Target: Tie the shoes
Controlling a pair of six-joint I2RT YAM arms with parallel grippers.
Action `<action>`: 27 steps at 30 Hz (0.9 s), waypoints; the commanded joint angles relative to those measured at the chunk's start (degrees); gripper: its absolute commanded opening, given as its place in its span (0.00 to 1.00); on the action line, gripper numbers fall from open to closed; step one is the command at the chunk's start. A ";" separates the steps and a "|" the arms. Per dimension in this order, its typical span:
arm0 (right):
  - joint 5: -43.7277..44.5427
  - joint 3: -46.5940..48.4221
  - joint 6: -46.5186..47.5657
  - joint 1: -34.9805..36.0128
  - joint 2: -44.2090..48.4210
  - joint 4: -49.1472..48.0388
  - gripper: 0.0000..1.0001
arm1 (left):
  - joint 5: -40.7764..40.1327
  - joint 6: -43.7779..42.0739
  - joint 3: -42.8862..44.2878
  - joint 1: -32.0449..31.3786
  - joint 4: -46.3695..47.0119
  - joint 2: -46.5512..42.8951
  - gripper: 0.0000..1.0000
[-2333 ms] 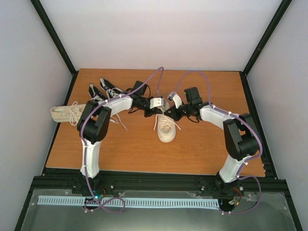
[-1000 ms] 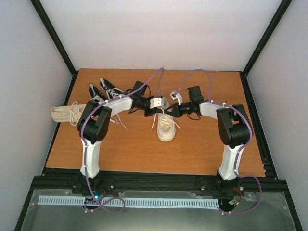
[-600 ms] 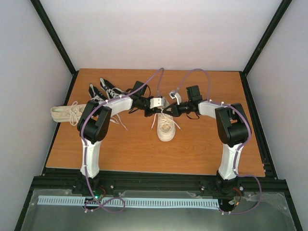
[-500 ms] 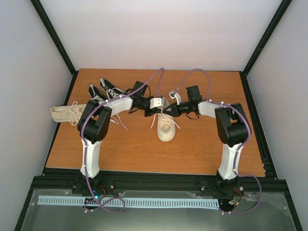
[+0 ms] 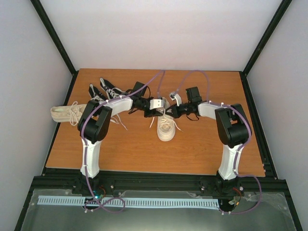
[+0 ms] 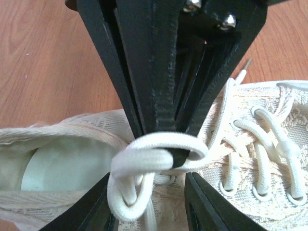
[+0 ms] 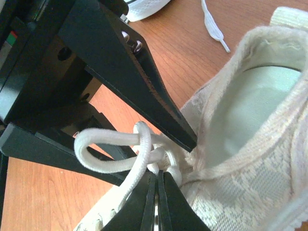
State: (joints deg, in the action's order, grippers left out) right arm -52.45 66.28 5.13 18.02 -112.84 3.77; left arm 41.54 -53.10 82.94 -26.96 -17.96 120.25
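Toe of cream sneaker (image 5: pixel 166 129) points toward arm bases; left hand (image 6: pixel 166 156) opens at a lace loop and right hand (image 7: pixel 156 185) pinches its laces (image 6: pixel 144 154).

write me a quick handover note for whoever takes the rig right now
Left pincer: opening at a lace loop above the centre cream sneaker.
Right pincer: shut on the lace at the knot, same shoe.
Second cream sneaker lies at the table's left edge; two black sneakers lie behind the left arm, all with loose laces.
Done: bow started, not tight.
Left: finish this bow, then three shoes.
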 commanded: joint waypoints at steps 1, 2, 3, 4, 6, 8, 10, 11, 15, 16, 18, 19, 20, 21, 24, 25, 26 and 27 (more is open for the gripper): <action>2.85 -1.86 1.12 -0.18 3.00 -0.89 0.03 | 0.69 -6.40 -0.52 0.13 -2.06 -1.88 0.40; 2.75 -2.03 1.04 -0.22 3.10 -0.88 0.03 | 0.39 -6.82 -0.40 0.23 -2.46 -2.12 0.40; 2.64 -2.21 1.03 -0.18 3.21 -0.87 0.03 | 0.07 -6.96 -0.28 0.24 -2.69 -2.43 0.40; 2.62 -2.27 1.03 -0.22 3.35 -1.06 0.03 | 0.04 -7.05 0.01 0.32 -2.96 -2.70 0.41; 2.61 -2.40 0.98 -0.22 3.49 -1.32 0.03 | 0.49 -7.59 0.68 0.27 -4.44 -3.63 0.43; 2.40 -2.38 0.94 -0.18 3.52 -1.33 0.03 | 2.06 -9.63 1.22 0.13 -7.40 -4.48 0.46; 2.32 -2.30 1.03 -0.18 3.50 -1.39 0.03 | 3.11 -10.70 0.96 -0.21 -8.95 -5.40 0.47; 2.27 -2.15 1.13 -0.18 3.50 -1.29 0.03 | 3.52 -9.59 0.91 -0.32 -8.56 -5.72 0.48; 2.26 -2.03 1.35 -0.09 3.29 -1.01 0.03 | 3.72 1.89 1.34 -0.83 -1.22 -6.12 0.49; 2.30 -2.06 1.35 -0.11 3.36 -0.96 0.03 | 3.41 3.06 1.33 -1.16 0.05 -6.16 0.49; 2.34 -2.12 1.51 -0.11 3.33 -0.87 0.03 | 3.15 3.50 1.31 -1.74 0.92 -5.97 0.49; 2.35 -2.12 1.55 -0.09 3.33 -0.88 0.03 | 3.00 3.53 1.32 -1.90 1.10 -5.74 0.49; 2.28 -2.12 1.55 -0.09 3.40 -0.87 0.03 | 2.57 3.53 1.33 -2.01 1.35 -5.46 0.49; 2.26 -2.14 1.55 -0.11 3.42 -0.80 0.03 | 2.06 3.39 1.33 -2.08 1.61 -5.20 0.49; 2.20 -2.20 1.64 -0.09 3.49 -0.78 0.03 | 0.48 2.75 0.88 -2.29 3.07 -5.21 0.48; 2.11 -2.22 1.64 -0.09 3.38 -0.85 0.03 | 0.33 2.50 0.61 -2.38 3.63 -5.61 0.48; 2.09 -2.13 1.57 -0.09 3.34 -0.87 0.03 | 0.30 2.46 0.37 -2.51 4.09 -5.96 0.46; 2.08 -2.08 1.58 -0.10 3.25 -0.80 0.03 | 0.40 2.50 0.27 -2.56 4.23 -6.39 0.44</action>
State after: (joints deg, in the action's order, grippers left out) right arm -50.54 64.66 5.56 18.00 -111.02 3.57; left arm 41.93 -50.89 82.67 -28.99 -17.21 116.07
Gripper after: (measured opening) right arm 0.031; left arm 0.466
